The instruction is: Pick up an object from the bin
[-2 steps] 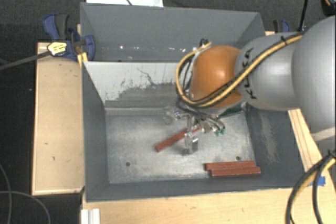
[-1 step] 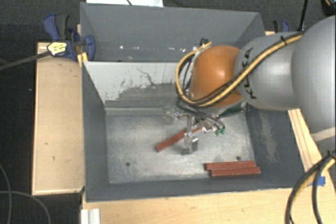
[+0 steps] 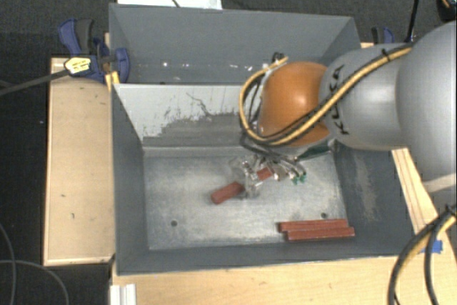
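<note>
My gripper is low in the middle of the bin, under the orange wrist cover. A red-brown oblong block lies slanted on the bin floor. Its left end sticks out to the lower left, and a short piece of it shows again on the gripper's right. The metal fingers stand on either side of the block's middle and look shut on it. The block still seems to rest on the floor.
Two flat red-brown strips lie side by side near the bin's front right wall. A small green bit shows just to the right of the gripper. The arm comes in from the right, above the bin's right half.
</note>
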`<state>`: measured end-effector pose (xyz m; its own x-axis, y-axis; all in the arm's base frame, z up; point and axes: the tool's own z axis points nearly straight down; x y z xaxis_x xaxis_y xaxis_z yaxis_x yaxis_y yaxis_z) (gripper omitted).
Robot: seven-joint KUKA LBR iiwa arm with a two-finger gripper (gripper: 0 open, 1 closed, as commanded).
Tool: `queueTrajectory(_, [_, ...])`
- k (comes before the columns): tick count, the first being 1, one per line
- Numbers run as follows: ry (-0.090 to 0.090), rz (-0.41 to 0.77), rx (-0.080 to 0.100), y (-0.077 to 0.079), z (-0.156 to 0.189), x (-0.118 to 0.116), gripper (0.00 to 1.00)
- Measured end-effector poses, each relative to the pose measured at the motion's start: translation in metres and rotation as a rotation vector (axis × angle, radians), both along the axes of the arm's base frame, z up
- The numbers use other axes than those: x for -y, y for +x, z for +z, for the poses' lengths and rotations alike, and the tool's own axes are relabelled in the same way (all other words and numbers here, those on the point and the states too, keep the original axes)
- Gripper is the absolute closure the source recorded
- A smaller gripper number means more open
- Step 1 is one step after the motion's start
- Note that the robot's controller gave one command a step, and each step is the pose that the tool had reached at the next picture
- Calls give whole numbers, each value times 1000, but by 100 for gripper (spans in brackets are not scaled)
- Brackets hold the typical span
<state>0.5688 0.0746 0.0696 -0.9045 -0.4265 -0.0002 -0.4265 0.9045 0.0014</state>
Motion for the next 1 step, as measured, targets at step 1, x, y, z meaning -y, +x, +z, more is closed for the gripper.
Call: queueTrajectory(1, [0, -5, 10, 2, 77, -1, 100])
